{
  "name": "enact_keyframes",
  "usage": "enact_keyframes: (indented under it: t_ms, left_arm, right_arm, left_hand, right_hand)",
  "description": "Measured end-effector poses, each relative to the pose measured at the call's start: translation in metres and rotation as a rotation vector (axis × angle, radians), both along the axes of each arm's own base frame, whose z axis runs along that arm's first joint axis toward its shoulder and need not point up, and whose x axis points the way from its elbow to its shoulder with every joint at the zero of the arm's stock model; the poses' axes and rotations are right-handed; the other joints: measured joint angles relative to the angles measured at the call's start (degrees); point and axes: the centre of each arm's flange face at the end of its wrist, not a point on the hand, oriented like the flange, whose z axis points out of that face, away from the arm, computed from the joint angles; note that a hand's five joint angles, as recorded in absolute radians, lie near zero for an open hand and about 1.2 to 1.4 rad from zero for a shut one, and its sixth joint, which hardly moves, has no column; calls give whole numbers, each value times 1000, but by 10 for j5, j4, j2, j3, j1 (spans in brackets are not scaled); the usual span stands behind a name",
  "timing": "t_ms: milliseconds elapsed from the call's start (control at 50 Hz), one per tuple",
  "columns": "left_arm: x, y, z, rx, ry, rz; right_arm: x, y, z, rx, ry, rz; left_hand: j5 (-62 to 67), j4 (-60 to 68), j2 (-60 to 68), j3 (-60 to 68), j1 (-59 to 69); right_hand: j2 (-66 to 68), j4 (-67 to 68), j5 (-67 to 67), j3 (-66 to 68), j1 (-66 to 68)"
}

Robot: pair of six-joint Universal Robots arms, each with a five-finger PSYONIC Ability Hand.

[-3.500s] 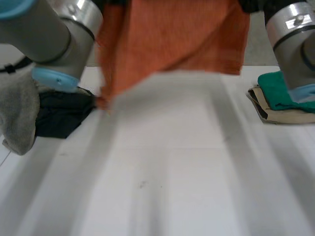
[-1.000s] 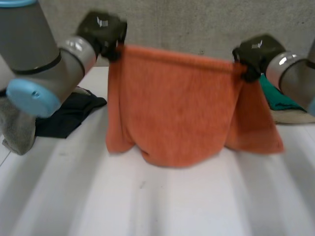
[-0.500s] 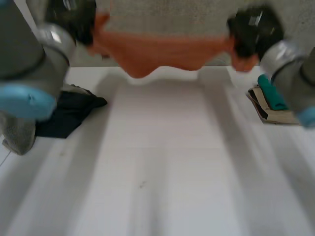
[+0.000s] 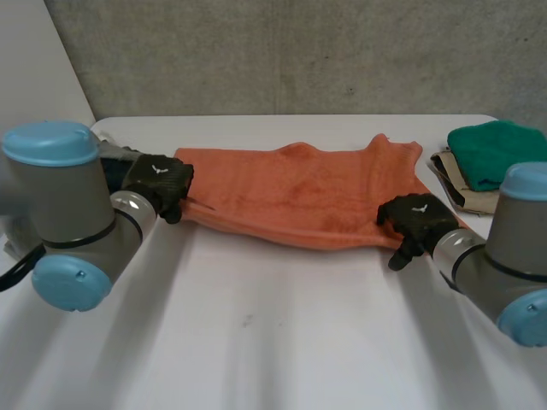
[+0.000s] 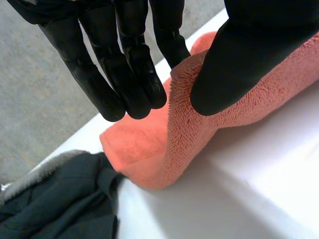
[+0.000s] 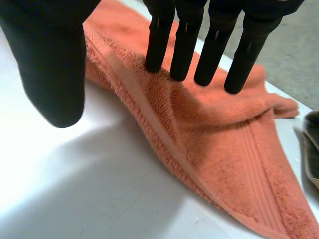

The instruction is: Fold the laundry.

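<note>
I see the orange towel (image 4: 299, 198) lying spread across the white table (image 4: 256, 342) — not flat yet. My left hand (image 4: 158, 181) pinches its near left corner, thumb against fingers (image 5: 134, 74); my right hand (image 4: 413, 218) is spread, straight fingers moving along the near right edge — not pinning it.

1. Towel (image 4: 299, 201): orange terry cloth, fuzzy looped pile, matt. Flat woven band w/ fine ribs near the hem.
2. Table (image 4: 273, 342): white, hard, smooth, low sheen.
3. Left hand (image 4: 158, 184) & right hand (image 4: 414, 218): black, plastic-looking, smooth, slight gloss on the fingers (image 5: 134, 74).
4. Arms (image 4: 73, 213): grey, metal-like, satin finish. Caps (image 4: 49, 143): light-blue plastic, smooth, semi-gloss.
5. Dark garment (image 5: 60, 199): thin cloth, fine weave, matt.
6. Green cloth (image 4: 491, 154): soft-looking fabric, matt.
7. Wall (image 4: 299, 51): grey concrete, rough, speckled, matt.
</note>
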Motion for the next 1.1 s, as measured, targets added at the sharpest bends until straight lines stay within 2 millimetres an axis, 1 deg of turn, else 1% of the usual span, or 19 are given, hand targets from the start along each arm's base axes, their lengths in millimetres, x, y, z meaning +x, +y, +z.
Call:
enact_keyframes:
  t_ms: [20, 100, 160, 240, 260, 340, 400, 480, 600, 680, 760, 880, 940, 1040, 1100]
  left_arm:
    - [1, 0, 4, -7, 6, -1]
    - [3, 1, 12, -22, 21, -3]
    - [5, 2, 17, -29, 29, -6]
    - [6, 3, 19, -30, 33, -11]
    - [6, 3, 19, -30, 34, -13]
    - [6, 4, 19, -28, 35, -20]
    - [5, 4, 18, -27, 36, -24]
    - [5, 4, 18, -28, 36, -26]
    - [5, 3, 21, -34, 40, -26]
    - [6, 1, 23, -40, 44, -24]
    - [8, -1, 25, -45, 46, -21]
    - [8, -2, 27, -49, 48, -21]
    - [7, -2, 27, -49, 48, -22]
    - [7, -2, 27, -49, 48, -22]
    - [7, -2, 27, -49, 49, -21]
  right_arm:
    - [-2, -2, 4, 6, -23, -15]
    - [-8, -10, 15, 5, -61, -32]
    - [-11, -18, 21, -4, -50, -9]
    - [-15, -27, 23, -9, 5, 40]
    - [-17, -32, 22, -10, 51, 70]
    - [-23, -39, 21, 6, 144, 111]
    - [-29, -42, 19, 40, 186, 112]
    - [-34, -42, 17, 74, 190, 91]
    - [-44, -44, 6, 112, 145, 24]
    - [-50, -51, -4, 87, 157, 14]
    - [-54, -58, -13, 49, 187, 26]
    - [-56, -68, -24, -8, 224, 56]
    - [-56, -75, -30, -44, 240, 70]
    - [-56, -83, -33, -78, 239, 67]
    - [-56, -87, -34, -92, 233, 63]
  left_hand:
    - [0, 0, 0, 0, 0]
    - [0, 0, 0, 0, 0]
    - [0, 0, 0, 0, 0]
    - [0, 0, 0, 0, 0]
    - [0, 0, 0, 0, 0]
    - [0, -3, -2, -1, 0]
    - [0, -4, -2, -1, 0]
    - [0, -4, -2, -1, 0]
    - [0, -4, -2, -1, 0]
    - [-1, -12, -10, -2, 0]
    - [-2, -15, -13, -2, 0]
    - [-2, -15, -13, -2, 0]
    - [-2, -15, -14, -2, 0]
    - [-2, -15, -14, -2, 0]
    - [-2, -15, -14, -2, 0]
  right_hand:
    - [-18, -18, -19, -18, -15]
    - [-22, -23, -27, -22, -19]
    - [-22, -23, -27, -22, -19]
    - [-22, -23, -26, -22, -19]
    - [-22, -23, -25, -22, -19]
    - [-21, -23, -21, -21, -19]
    - [-21, -22, -13, -20, -18]
    - [-19, -18, -2, -17, -16]
    - [7, 5, 22, 9, 1]
    - [62, 62, 75, 64, 60]
    - [68, 71, 86, 73, 70]
    - [76, 79, 94, 81, 77]
    - [104, 103, 115, 104, 99]
    - [124, 122, 115, 124, 99]
    - [138, 136, 115, 137, 126]
